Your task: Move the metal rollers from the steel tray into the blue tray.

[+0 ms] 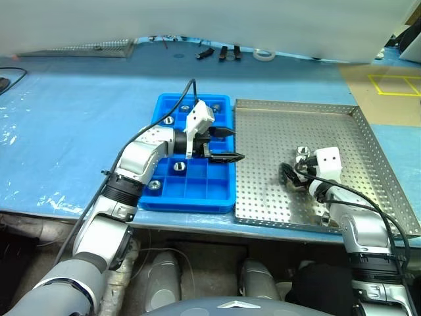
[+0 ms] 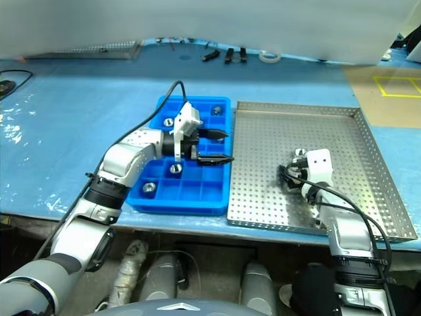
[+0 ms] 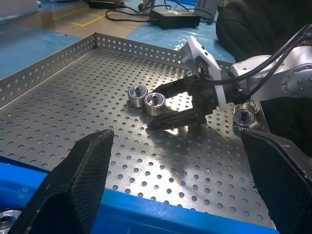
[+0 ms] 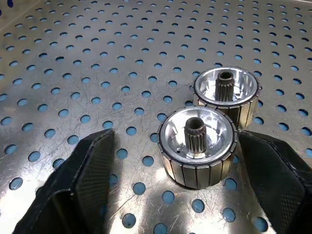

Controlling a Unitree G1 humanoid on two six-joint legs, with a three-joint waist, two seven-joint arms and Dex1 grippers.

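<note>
We see the right gripper (image 4: 168, 183) low on the steel tray (image 1: 342, 131), fingers spread either side of the nearer of two touching metal rollers (image 4: 199, 146). Left gripper (image 1: 227, 145) spread wide, empty, over the blue tray's (image 1: 197, 196) right edge.

steel tray (image 1: 342, 131): landmark, on the table (image 1: 79, 131), touching the right side of the blue tray (image 1: 164, 108)
metal rollers (image 4: 199, 146): two side by side on the steel tray's base, near its front middle; a third (image 3: 244, 117) on the same base by the front edge, right of the pair
rollers in blue tray (image 2: 175, 169): several in separate compartments, left of the steel tray
left gripper (image 1: 223, 145): over the blue tray's right edge, beside the steel tray
right gripper (image 4: 170, 175): on the steel tray, straddling the nearer roller of the pair
</note>
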